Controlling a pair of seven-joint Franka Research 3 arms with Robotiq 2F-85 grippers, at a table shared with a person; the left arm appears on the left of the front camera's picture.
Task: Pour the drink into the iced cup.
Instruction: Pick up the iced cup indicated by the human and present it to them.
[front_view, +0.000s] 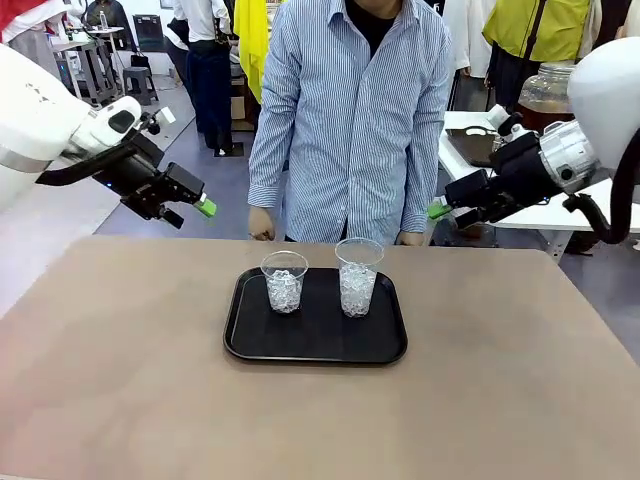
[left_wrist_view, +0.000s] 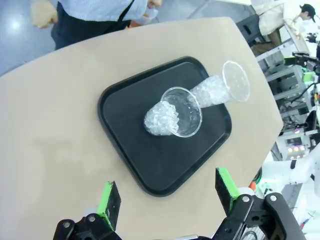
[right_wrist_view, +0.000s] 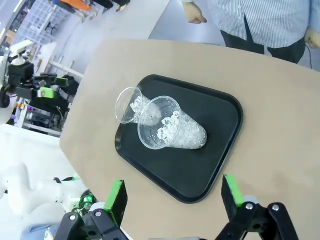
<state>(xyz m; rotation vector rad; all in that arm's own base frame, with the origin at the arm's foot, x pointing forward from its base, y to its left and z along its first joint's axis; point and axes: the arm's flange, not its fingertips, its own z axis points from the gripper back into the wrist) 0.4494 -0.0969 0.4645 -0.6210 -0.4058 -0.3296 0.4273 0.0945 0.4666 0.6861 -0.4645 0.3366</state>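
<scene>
Two clear plastic cups filled with ice stand upright on a black tray (front_view: 316, 347) mid-table: a shorter left cup (front_view: 284, 282) and a taller right cup (front_view: 357, 278). In the left wrist view the left cup (left_wrist_view: 172, 114) is nearer and the right cup (left_wrist_view: 220, 87) is behind it. The right wrist view has the right cup (right_wrist_view: 172, 130) in front of the left one (right_wrist_view: 131, 104). Amber-brown liquid that looks like the drink sits in a large glass jar (front_view: 547, 93) on a side table at back right. My left gripper (front_view: 190, 213) (left_wrist_view: 167, 192) and right gripper (front_view: 450, 215) (right_wrist_view: 174, 194) hover open and empty, high on either side of the tray.
A person in a striped shirt (front_view: 350, 110) stands at the far edge, both hands hanging near the table rim. The brown tabletop (front_view: 130, 380) is bare around the tray. A white side table (front_view: 470, 135) stands behind my right arm.
</scene>
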